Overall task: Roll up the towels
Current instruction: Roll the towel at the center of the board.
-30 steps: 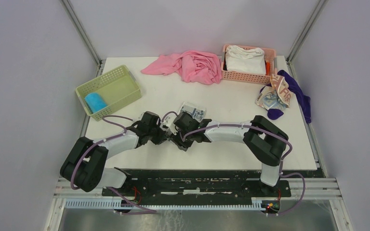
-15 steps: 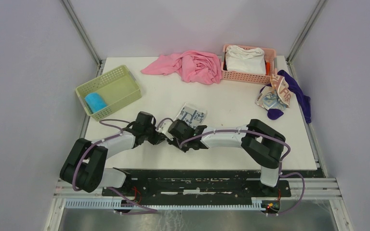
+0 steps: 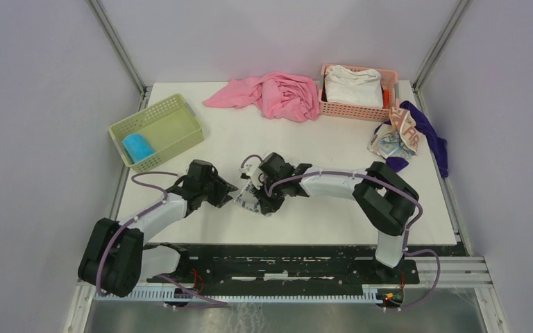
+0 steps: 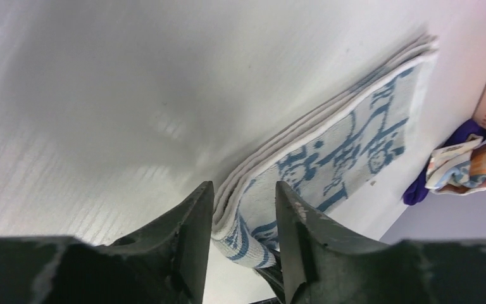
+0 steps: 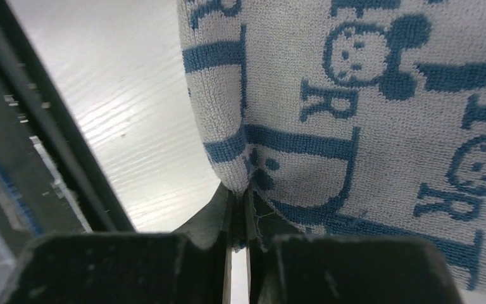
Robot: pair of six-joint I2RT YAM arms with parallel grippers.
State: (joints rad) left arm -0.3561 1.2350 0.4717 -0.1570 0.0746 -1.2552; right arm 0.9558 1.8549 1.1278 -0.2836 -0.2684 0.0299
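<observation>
Green basket [image 3: 173, 125] blocks the table's [image 3: 333, 149] left edge; pink cloth [image 3: 281, 94] and pink basket [image 3: 354, 111] line the far edge. The middle between lies open.

Up close, printed towel [image 5: 354, 95]: off-white terry, blue letters, blue cartoon faces, blue edge stripes. Over left, blue towel [image 3: 137, 146] plain bright blue in pale green basket [image 3: 170, 125]. Far side: pink cloth [image 3: 277, 94], salmon basket [image 3: 347, 111], white cloth [image 3: 352, 87]. Lettered towel [image 3: 392, 141] cream, blue, orange, on purple cloth [image 3: 437, 147].
</observation>
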